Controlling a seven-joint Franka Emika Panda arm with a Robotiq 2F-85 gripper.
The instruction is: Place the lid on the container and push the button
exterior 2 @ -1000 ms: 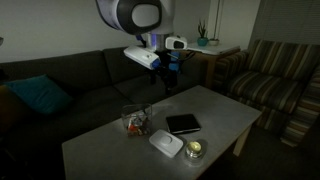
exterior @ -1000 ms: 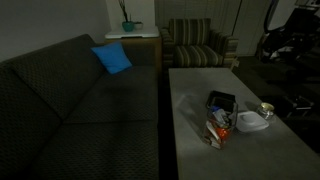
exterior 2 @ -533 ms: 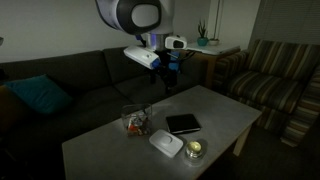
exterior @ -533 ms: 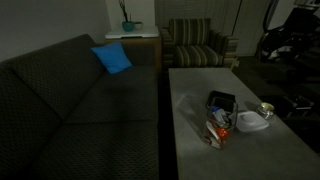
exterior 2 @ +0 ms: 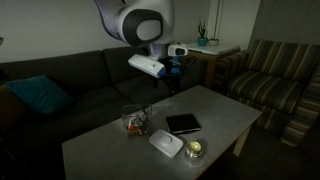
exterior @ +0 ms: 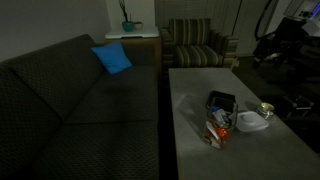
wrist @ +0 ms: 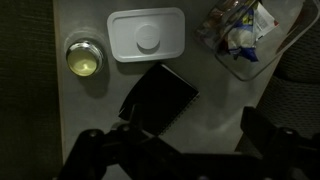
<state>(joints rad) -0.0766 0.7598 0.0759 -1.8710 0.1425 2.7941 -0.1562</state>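
The white lid lies flat on the grey table, with a round raised button in its middle. It also shows in both exterior views. The container, clear with orange, red and white items inside, stands apart from the lid. My gripper hangs high above the table, open and empty, with its jaws wide apart over a black notebook. In an exterior view the gripper is well above the objects.
A small round shiny tin sits beside the lid. The notebook lies between the container and the table's far side. A dark sofa runs along one table edge and a striped armchair stands beyond.
The arm has shifted a little above the table and the wrist has moved slightly. The objects on the table have not moved.
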